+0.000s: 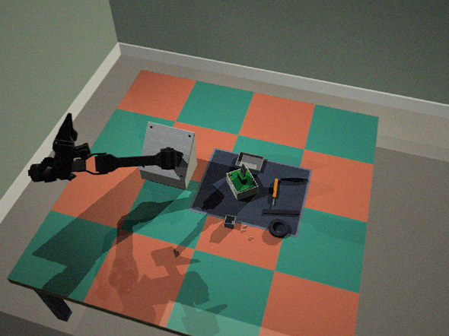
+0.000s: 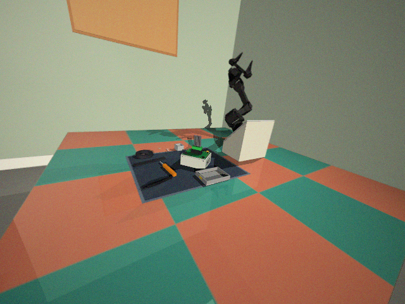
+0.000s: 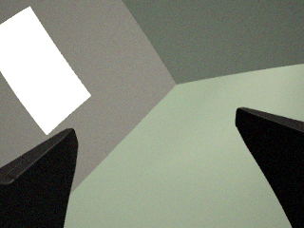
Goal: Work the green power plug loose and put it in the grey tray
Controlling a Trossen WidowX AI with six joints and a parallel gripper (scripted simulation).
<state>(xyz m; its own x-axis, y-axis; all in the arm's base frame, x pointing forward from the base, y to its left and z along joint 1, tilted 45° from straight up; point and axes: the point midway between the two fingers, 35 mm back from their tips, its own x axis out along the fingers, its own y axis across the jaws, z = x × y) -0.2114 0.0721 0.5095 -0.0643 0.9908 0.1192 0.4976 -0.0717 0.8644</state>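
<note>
The green plug (image 2: 197,148) sits upright in the dark socket on the green circuit board (image 1: 248,186) (image 2: 205,153), with grey wires (image 2: 197,140) rising from its top. The board lies on top of a white box (image 1: 246,194) (image 2: 193,161). The grey tray (image 2: 218,179) stands just beside the box, and nothing is seen in it; it also shows in the top view (image 1: 261,165). My gripper (image 2: 247,57) (image 3: 159,125) is wide open and empty. It is raised high behind the mat, far from plug and tray, pointing up and away. The top view does not show the fingers clearly.
A dark mat (image 1: 203,200) (image 2: 147,194) lies under box and tray. An orange-handled screwdriver (image 1: 275,187) (image 2: 169,169), a black tape roll (image 1: 279,228) (image 2: 143,154) and a small grey box (image 1: 229,222) (image 2: 178,146) lie around. My arm stands on a pale wedge-shaped base (image 1: 166,142) (image 2: 256,140).
</note>
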